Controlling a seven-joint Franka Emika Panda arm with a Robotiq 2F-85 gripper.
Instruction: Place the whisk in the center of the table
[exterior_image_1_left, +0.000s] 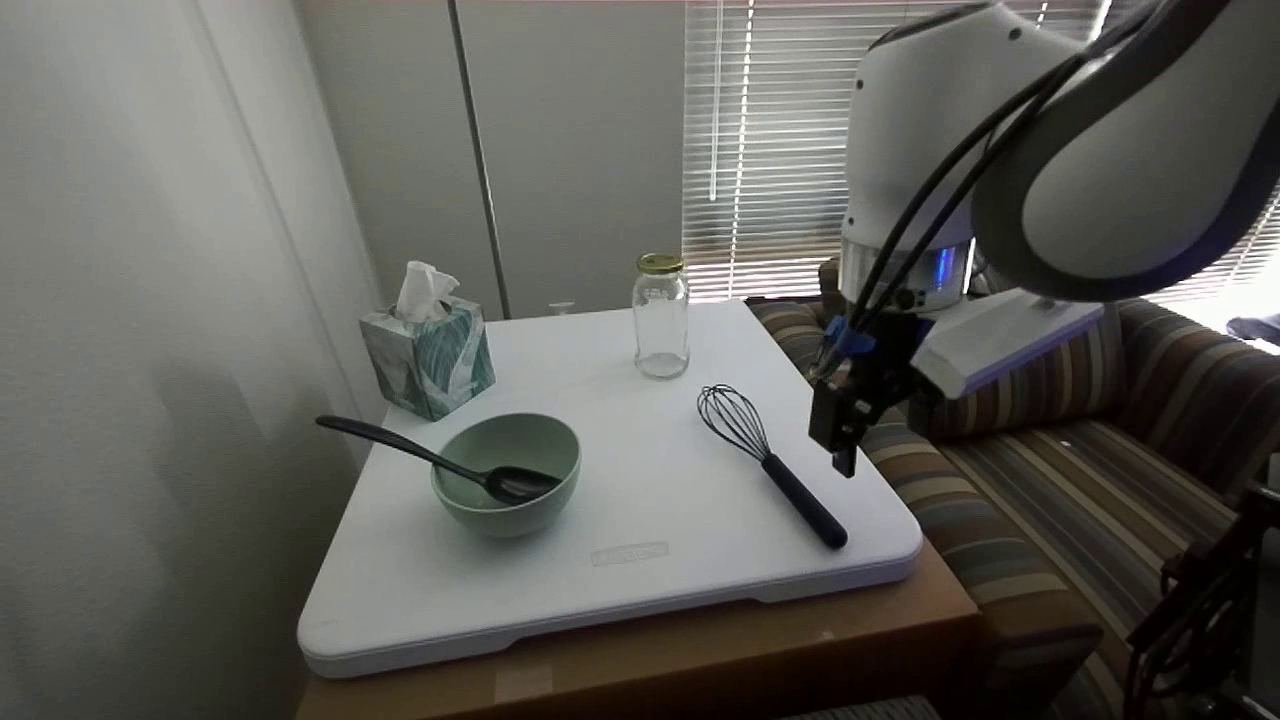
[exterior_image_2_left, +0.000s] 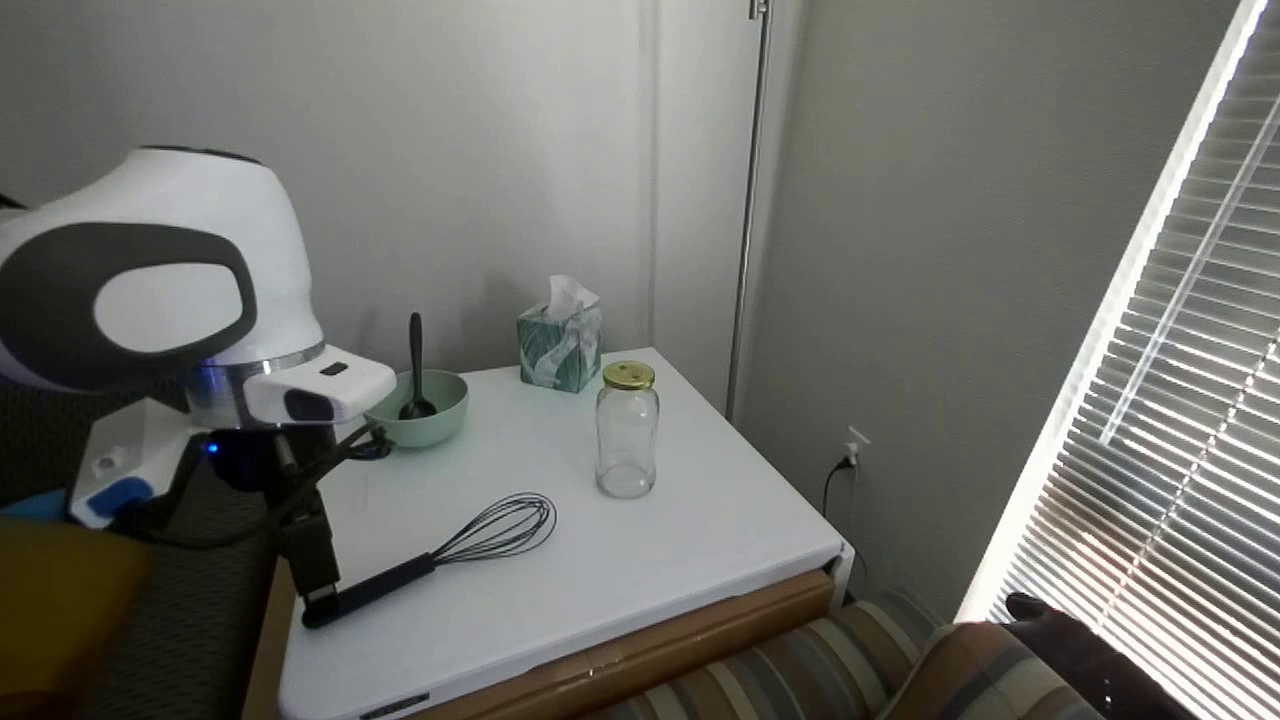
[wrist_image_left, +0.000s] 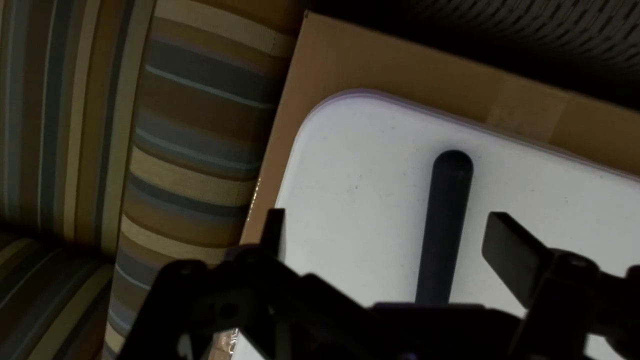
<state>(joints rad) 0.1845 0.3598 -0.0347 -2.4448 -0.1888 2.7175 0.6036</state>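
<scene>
Fingers (wrist_image_left: 515, 257): spread well apart, pinching nothing; the whisk (wrist_image_left: 444, 227) shows between them in the wrist view.
Whisk: lying flat on the counter (exterior_image_1_left: 680, 480), its handle end near the rounded corner beside the sofa (exterior_image_1_left: 1070, 490), its head slanting inward from that edge.
Counter's middle: yet to be reached; as I judge it, only the approach is done, and grasp, lift and setting down are left.
Whisk's make: straight black handle, blunt round end, thin wire loops swelling into a balloon.
Counter's make: smooth white, rounded corners.
Bowl (exterior_image_1_left: 500, 522): plain green, smooth, black spoon (exterior_image_1_left: 510, 484) leaning across its rim.
Jar (exterior_image_1_left: 661, 325): clear glass, gold lid.
Sofa: striped cloth.
</scene>
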